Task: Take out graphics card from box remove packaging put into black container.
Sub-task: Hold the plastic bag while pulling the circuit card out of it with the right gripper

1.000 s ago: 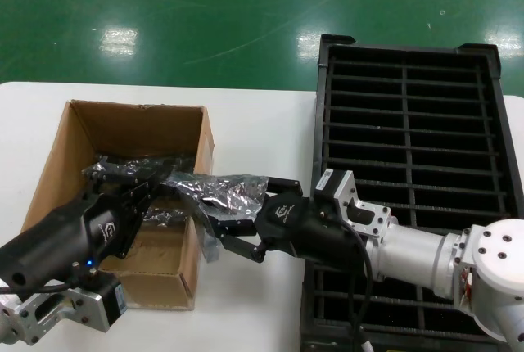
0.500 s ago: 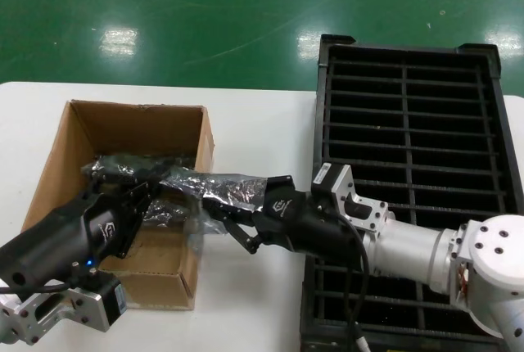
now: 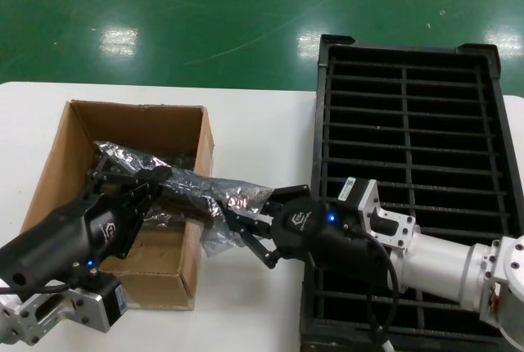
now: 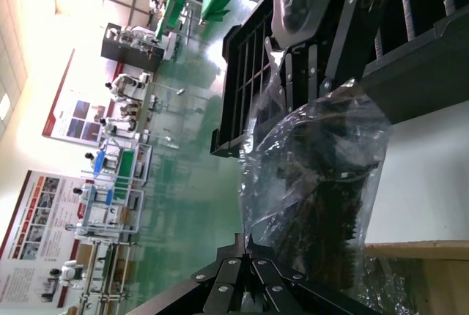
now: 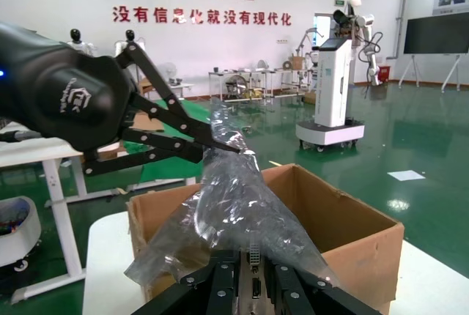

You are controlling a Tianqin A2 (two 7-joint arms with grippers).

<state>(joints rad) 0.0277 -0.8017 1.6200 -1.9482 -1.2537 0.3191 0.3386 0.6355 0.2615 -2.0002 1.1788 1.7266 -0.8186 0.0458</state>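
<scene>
Now both arms are reaching in low toward frame centre: the left gripper point(image 3: 141, 191) is pinching the bag point(image 3: 201, 192) over the box point(image 3: 78, 135), the right gripper point(image 3: 246, 227) clamping its other end.

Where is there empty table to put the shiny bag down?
Bare table lies between the box and the black container, toward the far edge. Nearer, that gap is crowded by the packaging and right tool.
</scene>
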